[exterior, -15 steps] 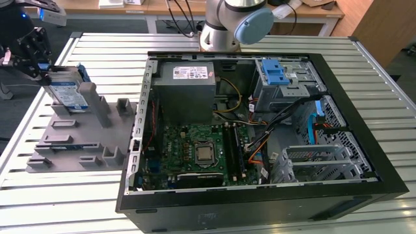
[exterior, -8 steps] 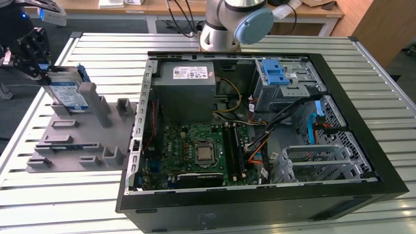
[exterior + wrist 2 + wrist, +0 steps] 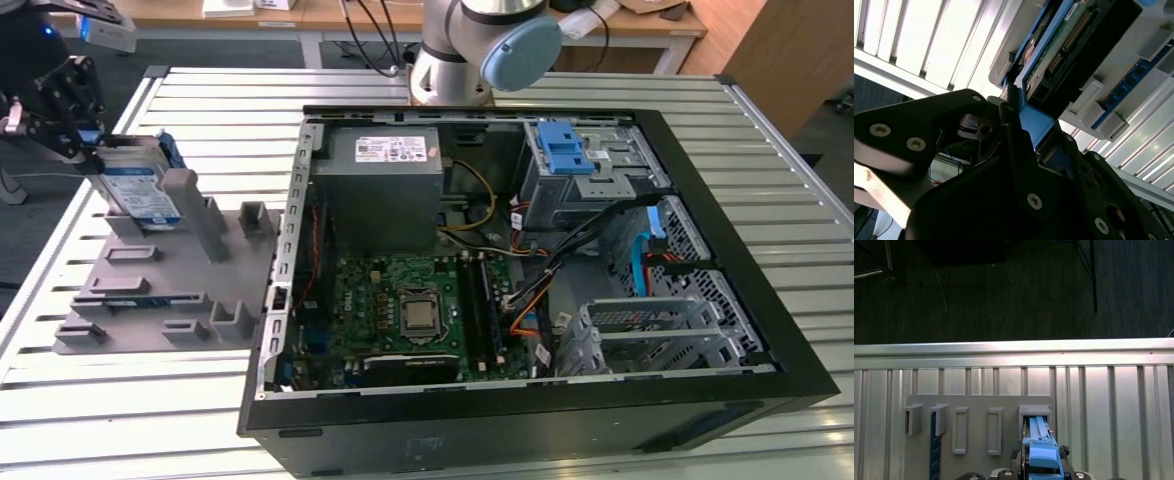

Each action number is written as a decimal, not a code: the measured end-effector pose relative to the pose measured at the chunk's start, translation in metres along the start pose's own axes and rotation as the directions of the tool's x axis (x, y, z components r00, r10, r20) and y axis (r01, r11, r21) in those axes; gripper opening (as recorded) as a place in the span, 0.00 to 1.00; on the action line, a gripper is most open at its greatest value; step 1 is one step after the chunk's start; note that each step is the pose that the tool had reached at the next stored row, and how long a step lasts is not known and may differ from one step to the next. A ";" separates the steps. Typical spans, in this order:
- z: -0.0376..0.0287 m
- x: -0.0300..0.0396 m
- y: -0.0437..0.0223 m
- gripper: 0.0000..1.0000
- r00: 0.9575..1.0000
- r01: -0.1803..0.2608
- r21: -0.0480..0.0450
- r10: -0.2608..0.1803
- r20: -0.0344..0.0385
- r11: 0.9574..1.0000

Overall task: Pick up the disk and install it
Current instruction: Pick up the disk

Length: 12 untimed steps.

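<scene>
A flat, rectangular silver disk [image 3: 138,190] with a white-and-blue label and a blue plastic bracket is seen standing on edge in a slot of a grey moulded plastic holder [image 3: 160,290]. The holder is laid on a slatted metal table [image 3: 147,420] at the exterior view's left, just beside an open black computer case [image 3: 534,425].

The black two-fingered gripper [image 3: 83,140] is placed at the disk's upper edge. In the second wrist view the gripper [image 3: 1034,135] is shown closed on the blue bracket, with a thin black finger [image 3: 1013,131] pressed against one face, and the disk's green circuit-board side [image 3: 1066,42] is seen beyond it. In the first wrist view the gripper [image 3: 1040,456] is seen clamped on the bracket from both sides (the disk [image 3: 1038,432] is seated in its slot), and further slots of the holder [image 3: 979,405] are visible alongside.

Inside the case, a grey boxy power supply [image 3: 380,190] and a green motherboard [image 3: 400,300] are visible.
</scene>
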<state>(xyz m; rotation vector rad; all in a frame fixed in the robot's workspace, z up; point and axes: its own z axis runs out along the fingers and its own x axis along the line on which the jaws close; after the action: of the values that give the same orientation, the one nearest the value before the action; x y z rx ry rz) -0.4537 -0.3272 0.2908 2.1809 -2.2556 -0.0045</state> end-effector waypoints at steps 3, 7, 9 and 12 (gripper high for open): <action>-0.0021 0.0000 0.0000 0.36 1.000 0.000 0.000 0.000 0.000 1.000; -0.0049 0.0000 0.0000 0.36 1.000 0.000 0.000 0.000 0.000 1.000; -0.0065 0.0000 0.0000 0.36 1.000 0.000 0.000 0.000 0.000 1.000; -0.0090 0.0000 0.0000 0.36 1.000 0.000 0.000 0.000 0.000 1.000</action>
<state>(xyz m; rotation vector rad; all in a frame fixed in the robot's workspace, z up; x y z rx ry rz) -0.4537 -0.3272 0.2998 2.1810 -2.2556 -0.0044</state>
